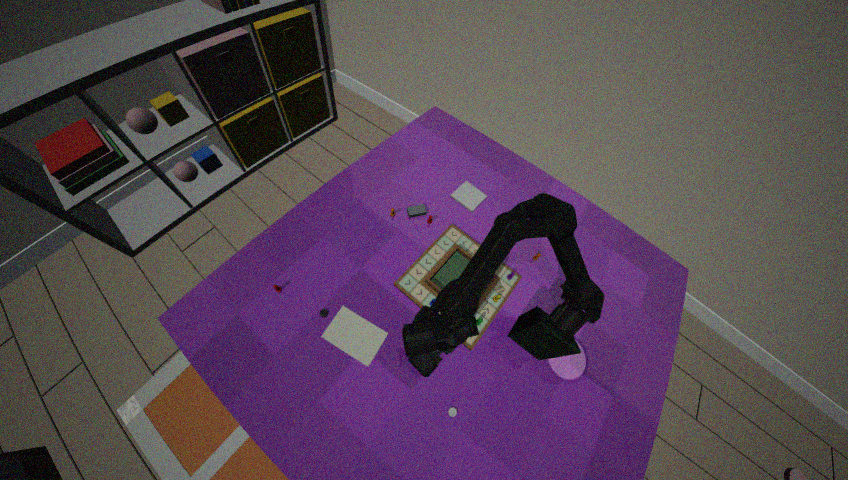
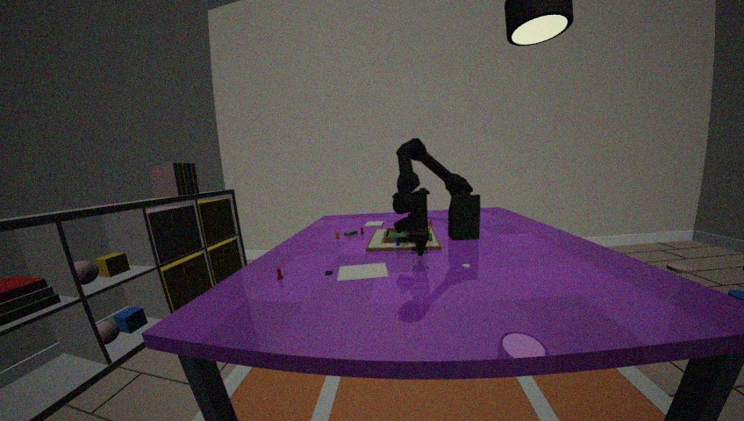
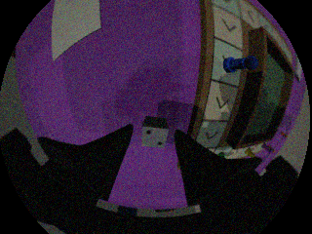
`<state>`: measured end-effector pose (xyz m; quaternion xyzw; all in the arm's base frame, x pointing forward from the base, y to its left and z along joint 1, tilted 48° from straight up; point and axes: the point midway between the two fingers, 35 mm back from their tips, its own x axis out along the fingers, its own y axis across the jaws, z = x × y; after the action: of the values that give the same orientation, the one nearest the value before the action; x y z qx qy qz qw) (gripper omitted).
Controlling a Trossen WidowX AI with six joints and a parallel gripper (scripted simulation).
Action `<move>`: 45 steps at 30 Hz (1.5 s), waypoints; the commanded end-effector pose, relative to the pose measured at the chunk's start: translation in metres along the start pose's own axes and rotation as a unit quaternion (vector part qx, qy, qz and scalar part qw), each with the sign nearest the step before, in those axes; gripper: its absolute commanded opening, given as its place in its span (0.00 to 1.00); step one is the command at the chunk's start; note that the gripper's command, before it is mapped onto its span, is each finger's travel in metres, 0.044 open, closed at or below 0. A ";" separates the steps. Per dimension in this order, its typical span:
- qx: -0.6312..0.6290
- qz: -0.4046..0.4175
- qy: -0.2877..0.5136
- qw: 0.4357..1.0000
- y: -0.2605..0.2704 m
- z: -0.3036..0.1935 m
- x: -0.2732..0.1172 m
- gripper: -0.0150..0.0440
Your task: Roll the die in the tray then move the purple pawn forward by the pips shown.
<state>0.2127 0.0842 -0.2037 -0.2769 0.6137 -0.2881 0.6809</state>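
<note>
The white die [image 3: 155,136] stands on the purple table beside the board; two pips show on its lit face in the wrist view. My gripper [image 3: 154,131] [image 2: 420,252] is open around the die, with a narrow gap on each side; in the top view the arm hides the fingertips and die. The purple pawn [image 1: 510,275] stands near the board's right corner. The tray [image 1: 440,260] [image 3: 250,90], with a green floor, is set in the middle of the arrow-marked board [image 1: 410,280] [image 2: 375,243]; the arm covers part of both in the top view.
A blue pawn [image 1: 432,303] [image 2: 397,241] [image 3: 240,63] stands on the board close to my gripper. Yellow [image 1: 496,297] and green [image 1: 479,321] pawns are on the board too. A white card [image 1: 354,335] [image 2: 362,271] [image 3: 78,24] and a small white disc [image 1: 452,411] lie nearby.
</note>
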 end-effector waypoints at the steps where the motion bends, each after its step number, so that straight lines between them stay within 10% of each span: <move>1: -0.003 -0.001 -0.002 1.000 0.000 0.000 0.002 0.54; 12: -0.003 -0.001 -0.002 1.000 0.000 0.000 0.001 0.25; 28: -0.003 0.002 -0.001 1.000 0.009 0.004 -0.121 0.25; 45: -0.143 0.009 -0.002 0.990 -0.019 0.026 -0.120 0.25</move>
<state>0.2213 0.1660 -0.1141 -0.3385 0.6416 -0.2217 0.6516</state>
